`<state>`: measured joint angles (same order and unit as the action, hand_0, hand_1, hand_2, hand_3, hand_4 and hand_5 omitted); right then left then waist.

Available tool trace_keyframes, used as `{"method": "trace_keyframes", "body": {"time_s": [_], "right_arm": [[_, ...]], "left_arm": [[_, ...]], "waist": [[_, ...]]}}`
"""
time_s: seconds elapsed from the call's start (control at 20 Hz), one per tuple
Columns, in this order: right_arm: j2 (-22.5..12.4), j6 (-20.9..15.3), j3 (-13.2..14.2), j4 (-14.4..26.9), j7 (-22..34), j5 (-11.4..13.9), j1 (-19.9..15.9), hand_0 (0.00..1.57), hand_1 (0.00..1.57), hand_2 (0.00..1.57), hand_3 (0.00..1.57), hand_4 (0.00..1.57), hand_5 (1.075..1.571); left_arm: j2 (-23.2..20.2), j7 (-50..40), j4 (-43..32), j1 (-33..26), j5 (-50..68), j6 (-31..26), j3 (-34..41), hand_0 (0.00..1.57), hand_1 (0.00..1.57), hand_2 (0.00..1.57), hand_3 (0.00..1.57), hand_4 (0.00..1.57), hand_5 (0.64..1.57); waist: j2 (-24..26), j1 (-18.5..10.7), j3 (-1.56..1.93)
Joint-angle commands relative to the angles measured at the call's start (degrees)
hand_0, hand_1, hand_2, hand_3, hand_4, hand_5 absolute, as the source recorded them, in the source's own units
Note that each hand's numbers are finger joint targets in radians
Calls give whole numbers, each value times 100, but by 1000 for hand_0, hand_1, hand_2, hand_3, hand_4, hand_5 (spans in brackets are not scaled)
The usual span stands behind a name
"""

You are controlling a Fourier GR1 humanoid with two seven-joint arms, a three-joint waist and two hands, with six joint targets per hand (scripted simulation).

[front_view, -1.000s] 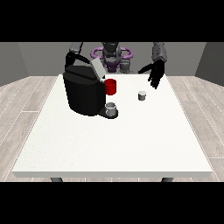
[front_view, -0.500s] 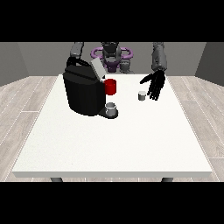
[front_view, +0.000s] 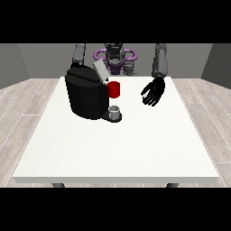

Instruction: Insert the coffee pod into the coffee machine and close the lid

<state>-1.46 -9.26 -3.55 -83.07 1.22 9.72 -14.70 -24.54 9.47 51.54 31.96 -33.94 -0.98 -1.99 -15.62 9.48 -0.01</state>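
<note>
Now the robot hand at the view's right [front_view: 153, 92], fingers spread, covers the coffee pod's spot near the far edge of the tabletop [front_view: 117, 149]; pod hidden, so descend squarely before curling, coffee machine [front_view: 86, 92] lid up.

You see a white table [front_view: 117, 149]. On it sits a black coffee machine [front_view: 85, 95] with a grey lid [front_view: 100, 70] and a red part [front_view: 114, 89] on its front. A grey cup [front_view: 115, 111] sits below. The hand [front_view: 153, 91] is black. The floor [front_view: 27, 97] has pale grey planks.
</note>
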Motion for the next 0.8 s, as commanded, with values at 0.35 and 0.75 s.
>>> {"method": "trace_keyframes", "body": {"time_s": [0.35, 0.75], "right_arm": [[47, 92, 34, 487, -199, -17, -199, 0, 0, 0, 0, 0, 1571], [103, 83, 269, 943, -290, -209, -226, 0, 0, 0, 0, 0, 1571]], "left_arm": [[-78, 73, -764, 268, -1161, 33, -614, 912, 912, 1036, 891, 335, 1571], [71, -3, -1148, 707, -1448, -452, -587, 870, 870, 1021, 921, 413, 1571]], "waist": [[2, 3, 1], [363, -111, 2]]}}
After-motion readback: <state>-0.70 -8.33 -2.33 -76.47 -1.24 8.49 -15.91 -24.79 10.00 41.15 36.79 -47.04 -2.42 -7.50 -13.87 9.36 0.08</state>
